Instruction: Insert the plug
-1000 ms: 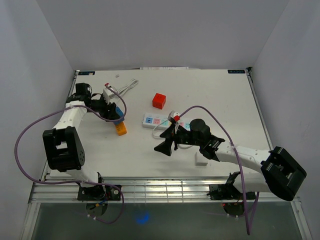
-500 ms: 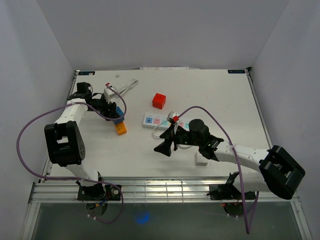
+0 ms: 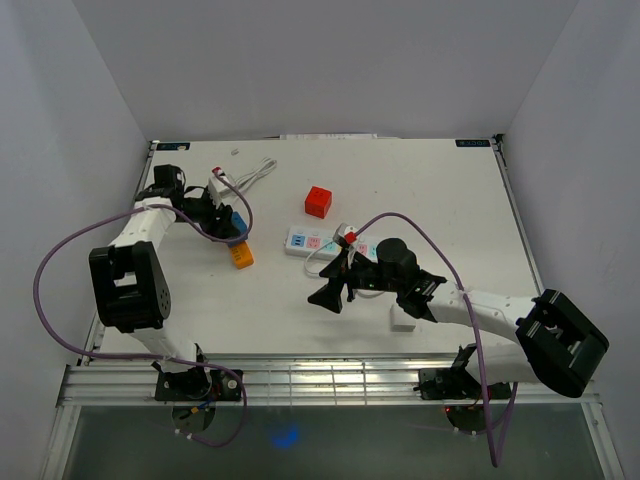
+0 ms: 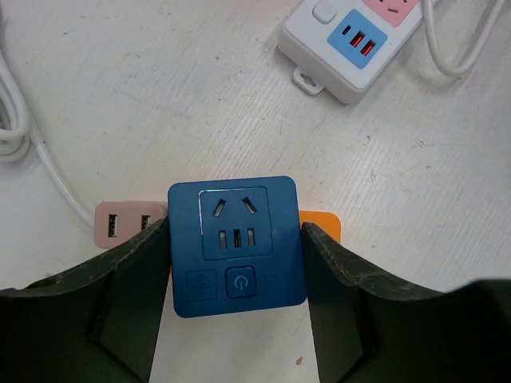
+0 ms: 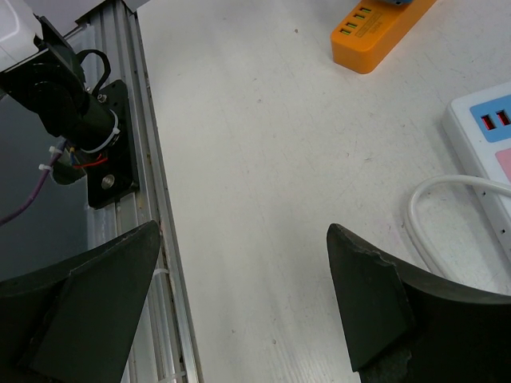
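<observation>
My left gripper (image 3: 226, 224) is shut on a blue socket adapter (image 4: 235, 243), its fingers pressing both sides. The adapter also shows in the top view (image 3: 237, 221). It sits over the far end of an orange power strip (image 3: 241, 257). In the left wrist view only an orange corner (image 4: 322, 224) and a pink USB end (image 4: 126, 225) of that strip show. A white power strip (image 3: 318, 240) lies at the table's middle, with a white cable (image 3: 318, 262) looping in front of it. My right gripper (image 3: 330, 292) is open and empty, near the front of the white strip.
A red cube (image 3: 318, 201) lies behind the white strip. A white plug with a coiled cable (image 3: 220, 183) lies at the back left. A small white block (image 3: 402, 319) sits by my right arm. The right wrist view shows the table's metal edge rail (image 5: 152, 199).
My left arm has shifted slightly towards the far side with the blue adapter still in its fingers. The right arm has barely moved.
</observation>
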Controlling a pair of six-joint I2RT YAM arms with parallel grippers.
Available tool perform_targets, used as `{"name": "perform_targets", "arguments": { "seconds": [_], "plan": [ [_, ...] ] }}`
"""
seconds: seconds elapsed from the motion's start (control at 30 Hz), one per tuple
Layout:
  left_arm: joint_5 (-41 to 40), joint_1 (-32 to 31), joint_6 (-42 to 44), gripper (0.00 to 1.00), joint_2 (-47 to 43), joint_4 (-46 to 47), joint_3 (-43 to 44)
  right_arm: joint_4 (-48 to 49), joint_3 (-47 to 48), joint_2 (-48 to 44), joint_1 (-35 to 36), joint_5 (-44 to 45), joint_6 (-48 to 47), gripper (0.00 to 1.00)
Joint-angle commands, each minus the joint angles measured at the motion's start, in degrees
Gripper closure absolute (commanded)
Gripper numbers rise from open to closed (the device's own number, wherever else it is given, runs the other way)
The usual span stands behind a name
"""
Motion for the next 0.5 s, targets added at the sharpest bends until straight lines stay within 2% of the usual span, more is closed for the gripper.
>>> {"name": "perform_targets", "arguments": {
  "seconds": [0.0,0.3,0.47],
  "plan": [
    [-1.93,0.58,3.03,1.00,-1.30,1.89,-1.59,0.92,1.63,-0.13,0.19,0.01,-0.56,0.10],
    [4.21,0.58,4.53,1.00,-1.83,1.89,-3.53,1.01,1.54,-0.22,0.28,0.10,-0.56,0.10],
    [4.76,-0.91,5.84,1.00,-0.16,2.15,-4.93,1.36,1.80,0.40,0.28,0.01,-0.38,0.10]
  ]
}}
